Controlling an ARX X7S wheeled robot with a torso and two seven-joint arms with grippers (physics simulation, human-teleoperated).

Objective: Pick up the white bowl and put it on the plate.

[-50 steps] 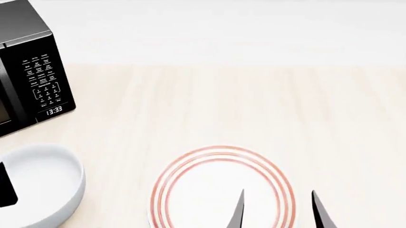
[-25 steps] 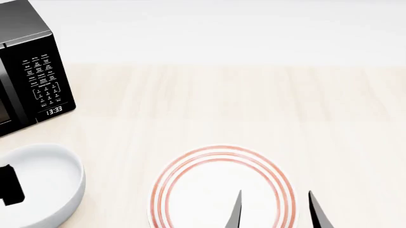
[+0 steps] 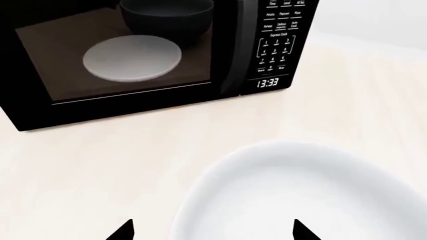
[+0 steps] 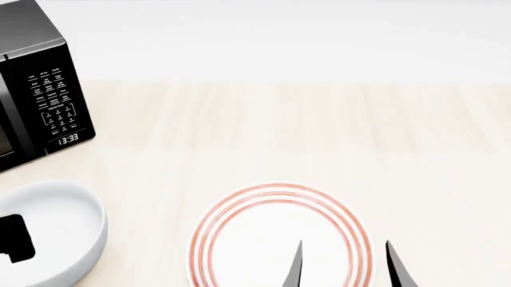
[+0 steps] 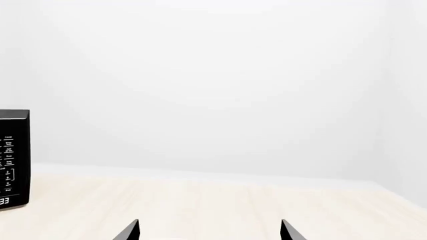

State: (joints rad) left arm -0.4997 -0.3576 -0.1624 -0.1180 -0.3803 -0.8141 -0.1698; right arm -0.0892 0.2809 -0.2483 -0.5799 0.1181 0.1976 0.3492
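Note:
The white bowl (image 4: 68, 230) sits at the table's front left; it also fills the lower part of the left wrist view (image 3: 300, 195). The plate (image 4: 279, 236) with red rings lies at the front centre, apart from the bowl. My left gripper (image 3: 210, 231) is open, its two tips set wide, one over the table and one over the bowl, straddling the bowl's rim; in the head view a black piece of it (image 4: 14, 238) shows over the bowl. My right gripper (image 4: 343, 266) is open and empty over the plate's right part; its tips also show in the right wrist view (image 5: 210, 230).
A black microwave (image 4: 36, 89) stands at the back left, its door shut, with a dark bowl (image 3: 167, 17) and a round turntable (image 3: 132, 58) inside. Light wooden tabletop (image 4: 319, 131) stretches to a white wall behind.
The black part of my left gripper over the bowl has shifted slightly right and down. My right gripper's tips have edged a little left and lower. Bowl and plate have not moved.

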